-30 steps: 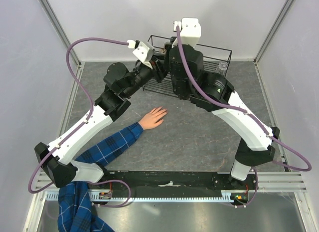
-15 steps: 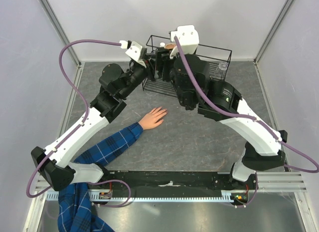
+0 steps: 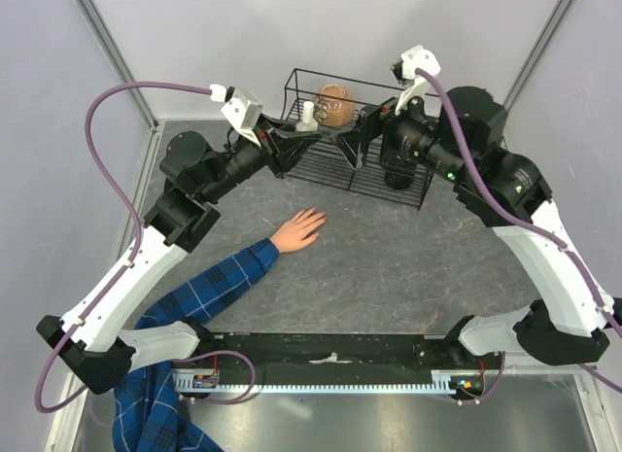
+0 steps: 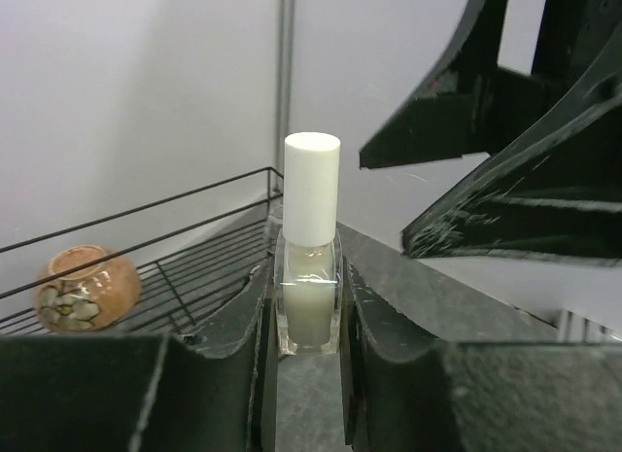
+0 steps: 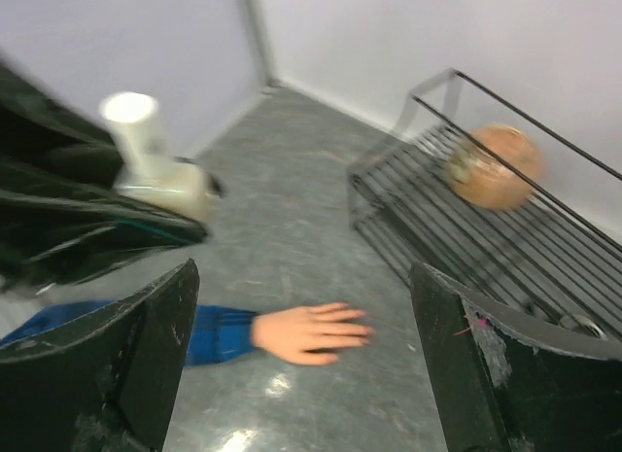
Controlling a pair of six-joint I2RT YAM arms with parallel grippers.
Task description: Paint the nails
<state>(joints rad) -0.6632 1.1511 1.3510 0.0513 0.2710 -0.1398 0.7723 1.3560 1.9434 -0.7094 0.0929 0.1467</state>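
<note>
A skin-coloured hand (image 3: 297, 229) in a blue plaid sleeve (image 3: 222, 280) lies flat on the grey table. Its nails (image 3: 321, 217) point toward the back right and are too small to make out. My left gripper (image 3: 299, 131) is shut on a small clear bottle (image 3: 307, 116) with a white cap, held upright above the basket's left end. In the left wrist view the bottle (image 4: 310, 295) sits squeezed between my left gripper (image 4: 309, 326) fingers. My right gripper (image 3: 356, 139) stands wide open just right of the bottle. The right wrist view shows the hand (image 5: 306, 332) below my right gripper (image 5: 303, 282).
A black wire basket (image 3: 428, 104) stands at the back of the table and holds a brown patterned pot (image 3: 335, 104). The pot (image 4: 86, 289) also shows in the left wrist view. Grey walls and metal posts close in the table's sides.
My right gripper went from shut to wide open and moved slightly to the right. The left arm drew back left with the bottle.
</note>
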